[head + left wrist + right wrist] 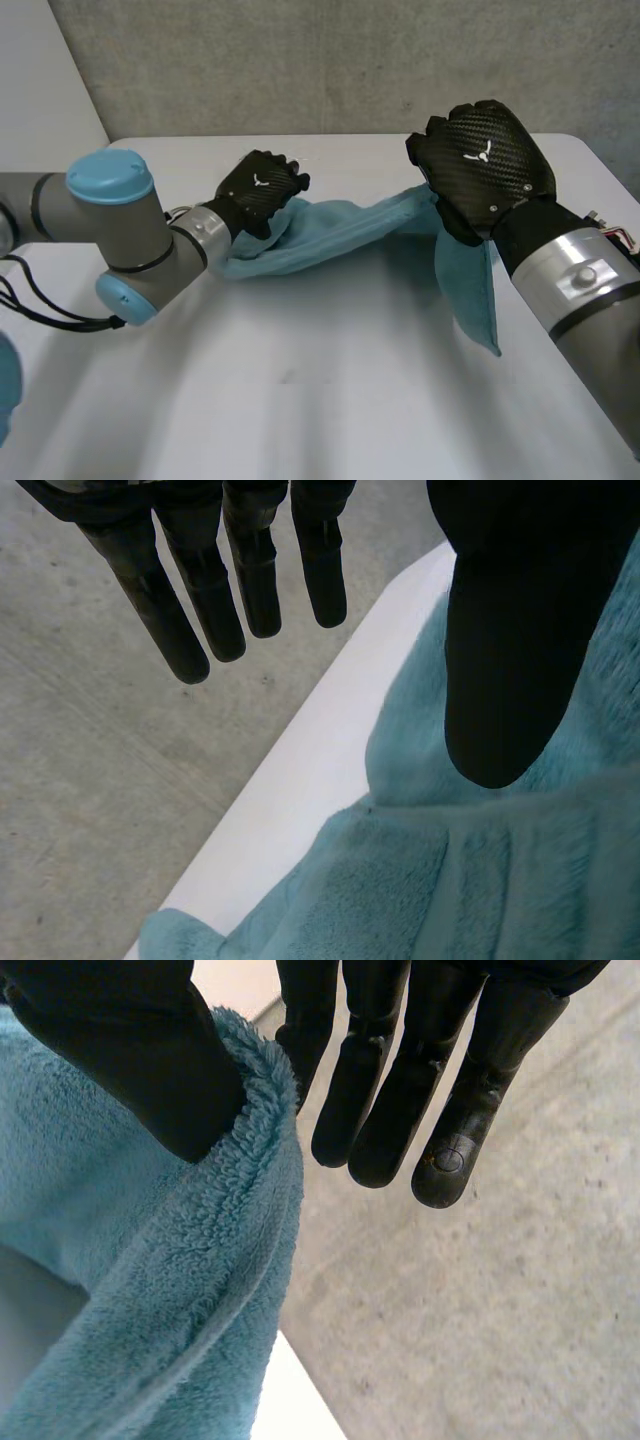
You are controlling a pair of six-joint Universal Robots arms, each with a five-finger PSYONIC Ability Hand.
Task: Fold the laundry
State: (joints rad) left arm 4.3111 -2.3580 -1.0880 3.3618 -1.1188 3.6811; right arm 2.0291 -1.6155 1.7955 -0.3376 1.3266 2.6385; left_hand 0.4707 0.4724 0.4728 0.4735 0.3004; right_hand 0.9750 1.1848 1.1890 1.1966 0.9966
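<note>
Head view: teal towel (340, 235) spans from beneath left hand (262, 190) to right hand (485, 165).

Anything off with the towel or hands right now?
Yes. The teal fluffy towel hangs bunched like a rope between the hands, not flat on the white table. The right hand pinches one edge; the left hand is open, thumb merely resting on it.
</note>
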